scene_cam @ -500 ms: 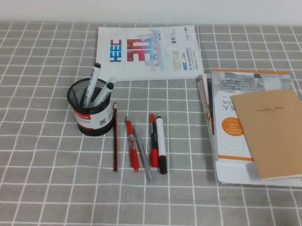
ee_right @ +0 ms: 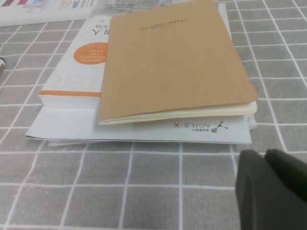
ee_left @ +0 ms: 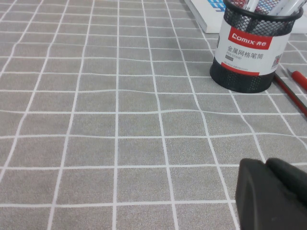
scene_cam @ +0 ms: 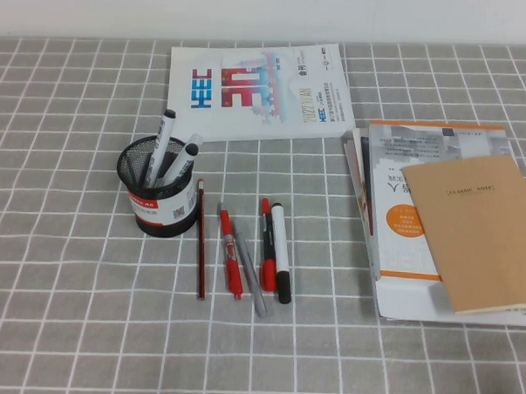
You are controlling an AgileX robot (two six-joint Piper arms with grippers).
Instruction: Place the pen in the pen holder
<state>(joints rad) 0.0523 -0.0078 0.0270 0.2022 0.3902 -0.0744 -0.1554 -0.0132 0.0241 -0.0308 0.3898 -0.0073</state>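
- I see the pen [scene_cam: 280,250], a thick white marker with black cap and tail, lying flat on the grey checked surface [scene_cam: 66,311], last on the right in a row of pens
- Just beside it on its left lies a red pen [scene_cam: 265,243], then a thin grey pen [scene_cam: 248,273], another red pen [scene_cam: 231,252] and a dark pencil [scene_cam: 200,238]
- The pen holder [scene_cam: 158,197], a black mesh cup with a red and white label, stands left of the row, with two markers [scene_cam: 171,149] upright inside it
- My left claw [ee_left: 273,196] sits low near me, well apart from the holder [ee_left: 252,45]; it is fully shut, with nothing in it
- My right claw [ee_right: 271,191] sits just before the stack topped by a tan notebook [ee_right: 175,57]; it is fully shut and empty too
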